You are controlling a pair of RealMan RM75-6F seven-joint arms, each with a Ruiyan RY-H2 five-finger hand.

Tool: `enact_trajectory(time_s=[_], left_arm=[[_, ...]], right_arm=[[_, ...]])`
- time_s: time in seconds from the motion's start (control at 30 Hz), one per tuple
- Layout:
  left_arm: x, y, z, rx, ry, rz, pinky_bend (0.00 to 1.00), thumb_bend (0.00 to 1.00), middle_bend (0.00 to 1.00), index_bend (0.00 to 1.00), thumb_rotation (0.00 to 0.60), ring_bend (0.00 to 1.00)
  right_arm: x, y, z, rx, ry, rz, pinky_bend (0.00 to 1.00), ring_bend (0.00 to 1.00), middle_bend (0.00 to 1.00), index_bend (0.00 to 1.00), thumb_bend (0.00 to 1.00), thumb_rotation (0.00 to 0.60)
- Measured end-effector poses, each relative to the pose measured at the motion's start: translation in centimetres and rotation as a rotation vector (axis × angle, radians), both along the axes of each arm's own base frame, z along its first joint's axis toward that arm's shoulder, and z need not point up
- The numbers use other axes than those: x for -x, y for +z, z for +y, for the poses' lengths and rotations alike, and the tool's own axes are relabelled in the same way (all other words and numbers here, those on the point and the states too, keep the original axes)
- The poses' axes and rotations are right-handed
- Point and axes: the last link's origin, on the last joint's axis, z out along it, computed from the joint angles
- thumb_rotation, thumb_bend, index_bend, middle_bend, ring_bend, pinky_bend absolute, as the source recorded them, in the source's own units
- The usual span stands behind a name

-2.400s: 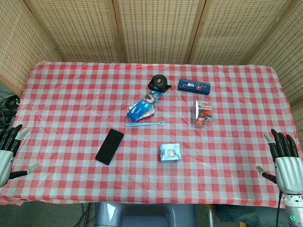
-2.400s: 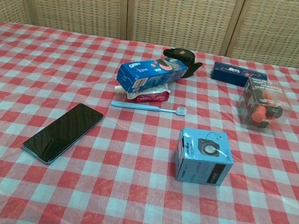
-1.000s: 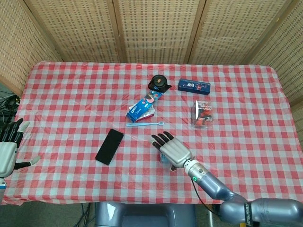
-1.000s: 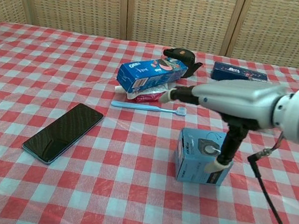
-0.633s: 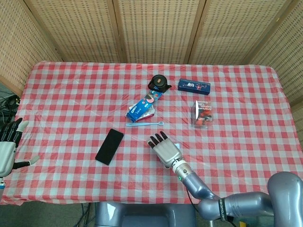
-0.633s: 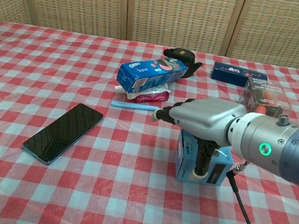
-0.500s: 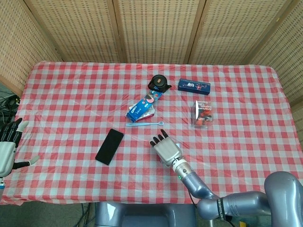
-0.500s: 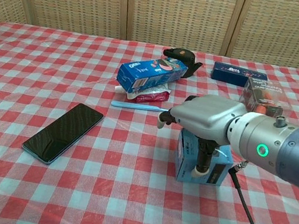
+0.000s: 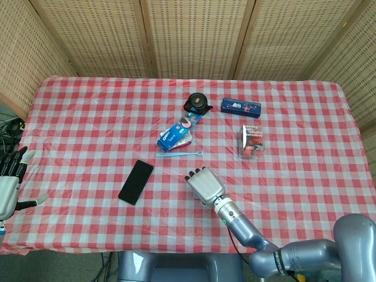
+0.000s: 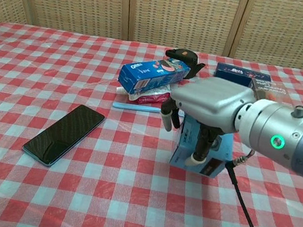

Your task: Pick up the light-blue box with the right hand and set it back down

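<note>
Pickup looks done, by my reading: right hand is clamped on the light-blue box, thumb on its near face, fingers over the far side; box hangs tilted, apparently just clear of the checked tablecloth, near the middle; setting it back down remains; left hand waits with fingers apart, holding nothing, at the far-left edge.

I see bare checkered tablecloth right of my right hand, while the toothbrush and Oreo box crowd just behind it and the black phone lies to its left.
</note>
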Motion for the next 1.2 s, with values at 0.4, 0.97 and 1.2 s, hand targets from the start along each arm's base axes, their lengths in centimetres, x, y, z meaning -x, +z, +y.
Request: enact_trajectory(time_s=[0.4,0.97,1.2], left_arm=[[-0.2,-0.1,-0.2,0.005,-0.005,-0.001,0.0,0.0,0.0,0.0,0.6,0.0],[0.0,-0.2,0.1,0.005,0.008,0.0,0.0,0.0,0.0,0.0,0.6,0.0],[0.0,-0.2,0.1,0.008,0.01,0.001,0.0,0.0,0.0,0.0,0.6,0.0]], right_arm=[[1.5,3.9,-1.3,-0.051,-0.072,-0.442,0.65,0.5,0.55,0.48,0.45,0.6],[8.9,0.0,-3.0,-0.037,0.048,-0.516,0.65,0.5,0.55,0.51,0.47,0.6],[9.7,-0.3,-3.0,-0.02,0.028,-0.537,0.64,0.49,0.52,0.5,0.44,0.6]])
